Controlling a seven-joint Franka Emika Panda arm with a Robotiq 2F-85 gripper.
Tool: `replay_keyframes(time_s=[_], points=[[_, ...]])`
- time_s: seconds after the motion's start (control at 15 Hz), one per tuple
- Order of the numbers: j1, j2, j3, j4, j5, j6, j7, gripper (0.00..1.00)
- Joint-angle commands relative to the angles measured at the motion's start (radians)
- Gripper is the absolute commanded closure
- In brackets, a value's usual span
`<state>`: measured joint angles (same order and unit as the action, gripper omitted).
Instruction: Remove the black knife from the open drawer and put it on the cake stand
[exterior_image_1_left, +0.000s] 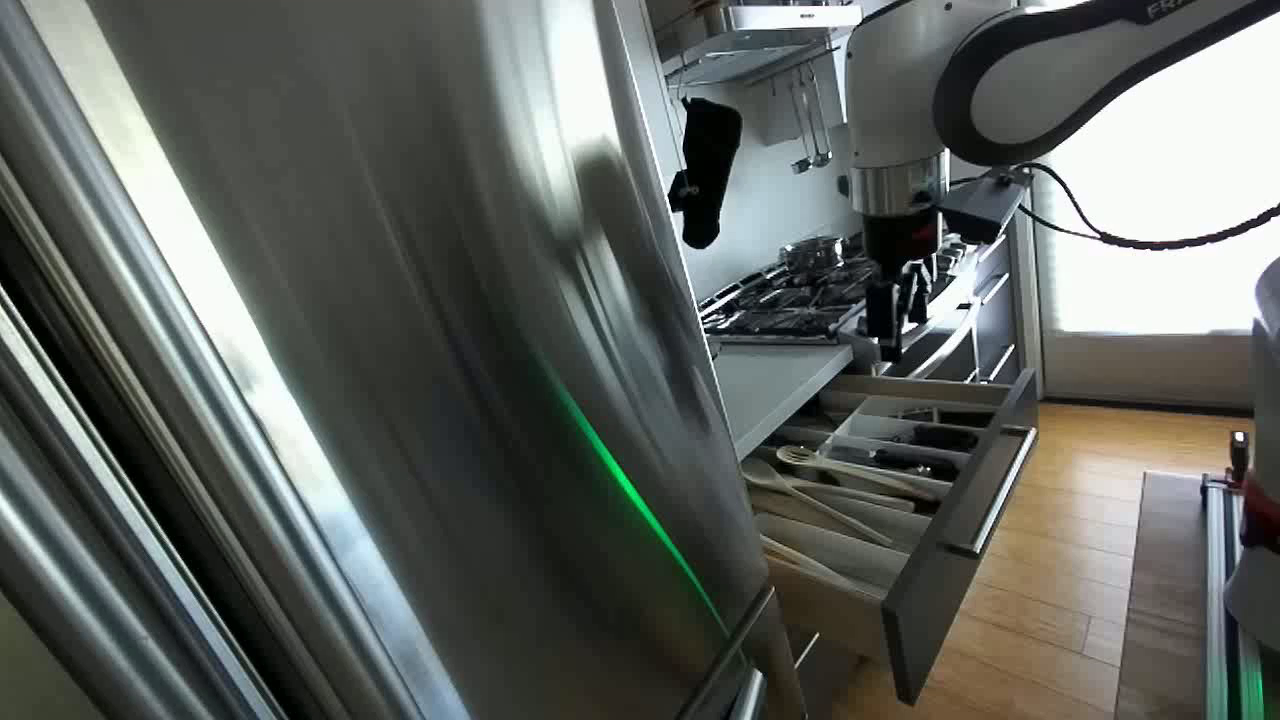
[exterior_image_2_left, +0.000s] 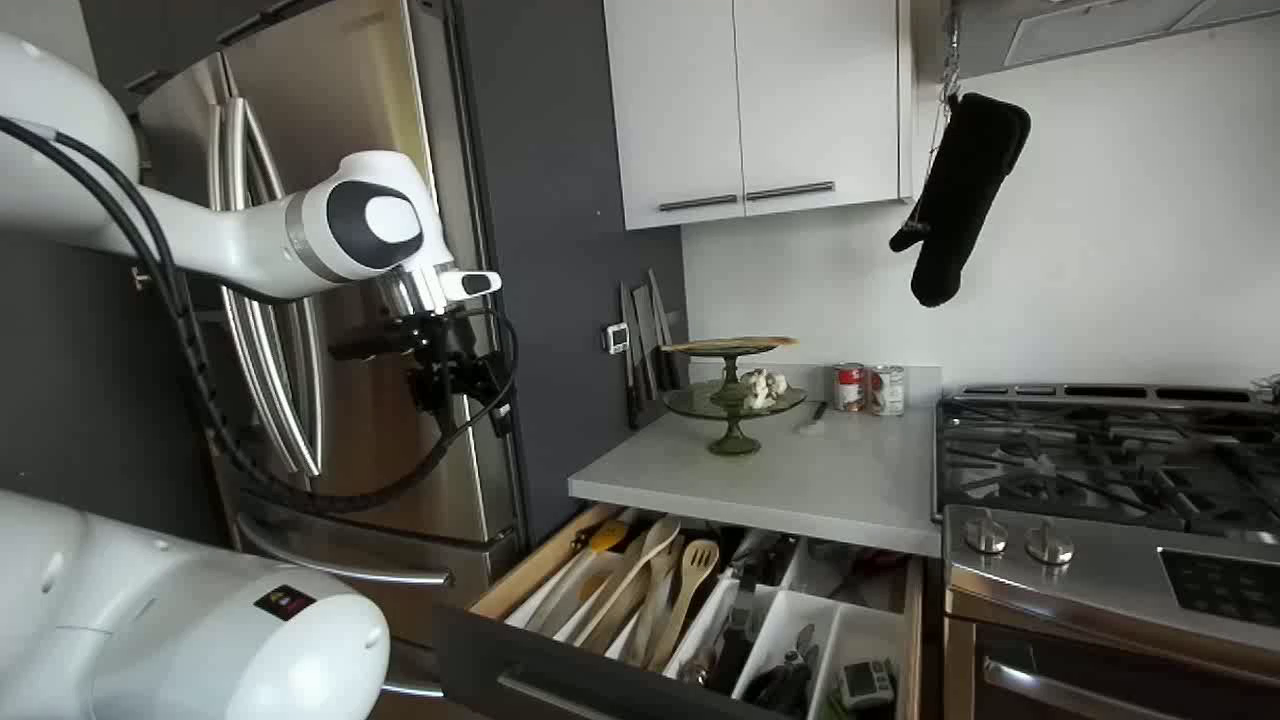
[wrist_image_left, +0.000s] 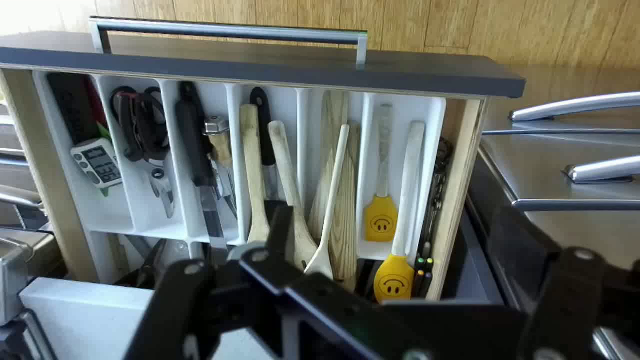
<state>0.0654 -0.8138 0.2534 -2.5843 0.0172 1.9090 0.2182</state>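
The open drawer (wrist_image_left: 300, 75) is pulled well out, and that's the one piece of this job I can call done. My gripper (exterior_image_1_left: 900, 325) hangs in mid-air, fingers spread wide, nothing between them. And there, down in the white divided tray (wrist_image_left: 105, 215), lies what I take for my target: the black-handled knife (wrist_image_left: 200, 165), third compartment from the left in the wrist view, handle towards the drawer front, a wooden-handled tool (wrist_image_left: 221, 145) just beside it. Careful, a second black handle (wrist_image_left: 261, 120) sits one compartment along, in among wooden utensils (wrist_image_left: 254, 165)! Over on the counter (exterior_image_2_left: 850, 470), in an exterior view, stands the two-tiered green cake stand (exterior_image_2_left: 734, 443), with what looks like garlic (exterior_image_2_left: 765, 388) on its lower plate and a flat tan piece (exterior_image_2_left: 735, 342) across the top one. The knife isn't there yet. So nearly everything is left, by my reckoning: down to the handle, close on it, lift clear of the dividers, carry it across, lay it on the stand.
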Motion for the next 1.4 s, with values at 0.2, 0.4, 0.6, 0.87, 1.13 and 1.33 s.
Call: replay_keyframes(time_s=[0.2,0.4,0.6,0.87,1.13,1.33], points=[[0.014,0.004,-0.011,0.002,-0.010,-0.002,0.009,0.00],[0.014,0.004,-0.011,0.002,-0.010,-0.002,0.009,0.00],[0.014,0.004,-0.011,0.002,-0.010,-0.002,0.009,0.00],[0.014,0.004,-0.011,0.002,-0.010,-0.002,0.009,0.00],[-0.018,0.069,-0.073,0.000,-0.016,0.030,-0.035,0.00],[-0.044,0.119,-0.147,-0.017,-0.030,0.089,-0.106,0.00]])
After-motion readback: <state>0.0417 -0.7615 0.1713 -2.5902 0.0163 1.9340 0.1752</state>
